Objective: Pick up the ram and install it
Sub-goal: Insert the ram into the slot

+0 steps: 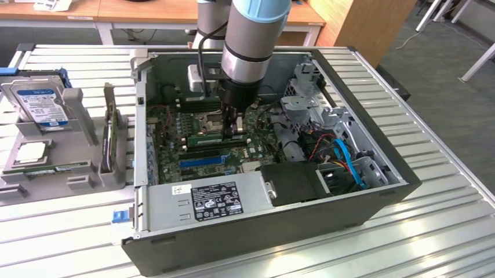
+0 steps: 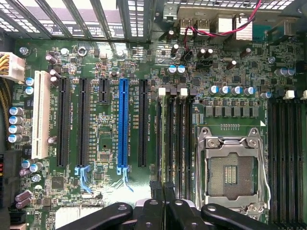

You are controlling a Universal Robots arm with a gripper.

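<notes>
Fingers [image 1: 234,128] of mine are drawn almost together, pinching the thin top edge of the ram [image 1: 207,139]. It stands on edge along a memory slot of the motherboard [image 2: 109,139]; I cannot tell whether it is fully seated. Just beside it run more dark memory slots [image 2: 183,139], then the open silver processor socket [image 2: 232,175]. On its other side lies a blue expansion slot [image 2: 123,124]. Around me rise the walls of the open computer case [image 1: 371,197]. A grey drive cage [image 1: 305,107] and blue cables [image 1: 349,165] crowd close on the exterior view's right, and the power supply [image 1: 213,200] sits nearby. Outside, on the table [image 1: 441,231], a grey tray [image 1: 77,176] holds a hard drive [image 1: 40,103].
</notes>
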